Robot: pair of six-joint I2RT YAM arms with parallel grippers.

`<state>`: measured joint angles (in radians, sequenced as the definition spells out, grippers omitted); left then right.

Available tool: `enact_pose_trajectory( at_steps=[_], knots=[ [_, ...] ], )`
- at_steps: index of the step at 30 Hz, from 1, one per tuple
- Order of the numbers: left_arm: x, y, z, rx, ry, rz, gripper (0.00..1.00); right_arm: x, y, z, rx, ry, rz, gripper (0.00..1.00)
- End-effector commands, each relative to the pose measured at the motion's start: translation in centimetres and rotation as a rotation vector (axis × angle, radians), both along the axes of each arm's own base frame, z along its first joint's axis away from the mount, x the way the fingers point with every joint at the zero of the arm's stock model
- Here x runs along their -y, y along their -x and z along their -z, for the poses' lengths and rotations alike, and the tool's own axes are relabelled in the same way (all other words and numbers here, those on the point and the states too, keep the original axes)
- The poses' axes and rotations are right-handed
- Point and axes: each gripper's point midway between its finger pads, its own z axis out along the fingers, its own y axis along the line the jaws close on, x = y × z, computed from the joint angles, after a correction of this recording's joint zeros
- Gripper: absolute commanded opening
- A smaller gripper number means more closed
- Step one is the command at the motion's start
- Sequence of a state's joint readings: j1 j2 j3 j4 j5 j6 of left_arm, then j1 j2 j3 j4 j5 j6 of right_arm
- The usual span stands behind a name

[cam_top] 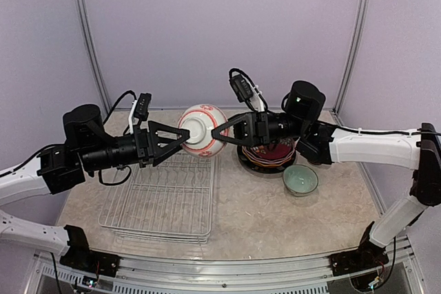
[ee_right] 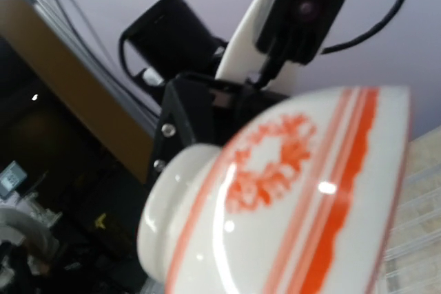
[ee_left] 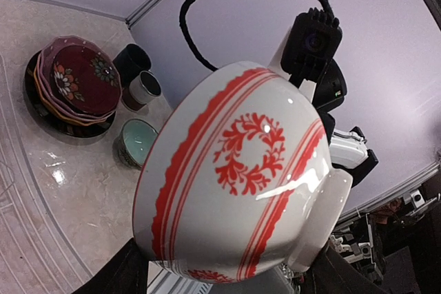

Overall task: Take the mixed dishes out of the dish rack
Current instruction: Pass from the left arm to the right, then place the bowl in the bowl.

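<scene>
A white bowl with red pattern (cam_top: 203, 131) (ee_left: 241, 177) (ee_right: 296, 197) hangs on its side in mid-air above the far edge of the white wire dish rack (cam_top: 158, 197). My left gripper (cam_top: 185, 137) is shut on it from the left, with dark fingers (ee_left: 117, 277) at either side of the bowl. From the right, my right gripper (cam_top: 219, 131) reaches the bowl's other side. Its fingers are hidden in the blurred right wrist view, so its grip is unclear. The rack holds no dishes.
A stack of plates topped by a dark red floral bowl (cam_top: 269, 153) (ee_left: 72, 80) sits right of the rack. A pale-green cup (cam_top: 300, 179) (ee_left: 136, 141) stands in front of it. A dark cup (ee_left: 131, 60) and a brown-white cup (ee_left: 145, 87) stand to the right of the stack.
</scene>
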<state>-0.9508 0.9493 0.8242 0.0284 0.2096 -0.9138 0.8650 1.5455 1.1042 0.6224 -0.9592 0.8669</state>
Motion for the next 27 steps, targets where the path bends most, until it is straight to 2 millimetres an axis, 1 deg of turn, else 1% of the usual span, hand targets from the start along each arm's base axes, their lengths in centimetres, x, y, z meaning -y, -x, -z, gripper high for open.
enact_pose_trajectory(
  at_steps=[1, 3, 4, 6, 10, 11, 13, 14, 16, 18, 19, 21, 22, 23, 25, 26, 27],
  knots=[
    [0.4, 1.2, -5.6, 0.104, 0.145, 0.068, 0.59, 0.0, 2.1, -2.8, 0.008, -0.085, -0.090, 0.27],
    [0.5, 1.2, -5.5, 0.106, 0.144, 0.074, 0.59, 0.1, 2.5, -3.4, 0.003, -0.105, -0.107, 0.14],
    [0.5, 1.2, -5.5, 0.106, 0.145, 0.073, 0.61, 0.2, 2.7, -3.8, 0.002, -0.115, -0.113, 0.08],
    [0.4, 1.0, -5.4, 0.104, 0.146, 0.066, 0.65, 0.4, 2.9, -4.2, 0.004, -0.128, -0.116, 0.01],
    [0.1, 0.6, -5.2, 0.090, 0.139, 0.042, 0.75, 0.6, 3.0, -4.6, 0.008, -0.132, -0.106, 0.00],
    [-0.1, 0.4, -5.0, 0.085, 0.136, 0.033, 0.79, 0.6, 2.9, -4.7, 0.009, -0.133, -0.100, 0.00],
    [-0.3, 0.0, -4.8, 0.078, 0.126, 0.012, 0.92, 0.7, 2.7, -4.9, 0.017, -0.130, -0.085, 0.00],
    [-0.6, -0.3, -4.4, 0.066, 0.119, -0.008, 0.98, 0.8, 2.4, -4.9, 0.023, -0.118, -0.068, 0.00],
    [-1.7, -1.2, -3.9, 0.040, 0.108, -0.064, 0.99, 1.1, 0.8, -4.3, 0.040, -0.068, 0.012, 0.00],
    [-3.3, -2.5, -3.1, 0.019, 0.072, -0.144, 0.99, 1.9, -1.7, -2.8, 0.061, 0.029, 0.146, 0.00],
    [-4.0, -2.9, -2.1, -0.004, 0.025, -0.175, 0.99, 2.7, -3.2, -1.5, 0.066, 0.097, 0.220, 0.00],
    [-5.4, -3.6, -0.9, -0.023, -0.056, -0.234, 0.99, 5.0, -6.3, 1.3, 0.056, 0.231, 0.380, 0.00],
    [-6.1, -3.9, 0.2, -0.046, -0.122, -0.258, 0.99, 6.8, -7.6, 2.8, 0.044, 0.306, 0.457, 0.00],
    [-6.4, -4.2, 0.7, -0.059, -0.163, -0.273, 0.99, 8.5, -9.0, 4.3, 0.044, 0.381, 0.540, 0.00],
    [-6.6, -4.4, 1.1, -0.067, -0.216, -0.278, 0.99, 12.4, -10.9, 7.5, 0.066, 0.579, 0.711, 0.00],
    [-6.6, -4.4, 1.4, -0.072, -0.235, -0.278, 0.99, 13.7, -11.0, 8.8, 0.082, 0.669, 0.745, 0.00],
    [-6.5, -4.6, 1.8, -0.079, -0.255, -0.278, 0.99, 15.5, -11.5, 10.2, 0.101, 0.773, 0.813, 0.00]
  ],
)
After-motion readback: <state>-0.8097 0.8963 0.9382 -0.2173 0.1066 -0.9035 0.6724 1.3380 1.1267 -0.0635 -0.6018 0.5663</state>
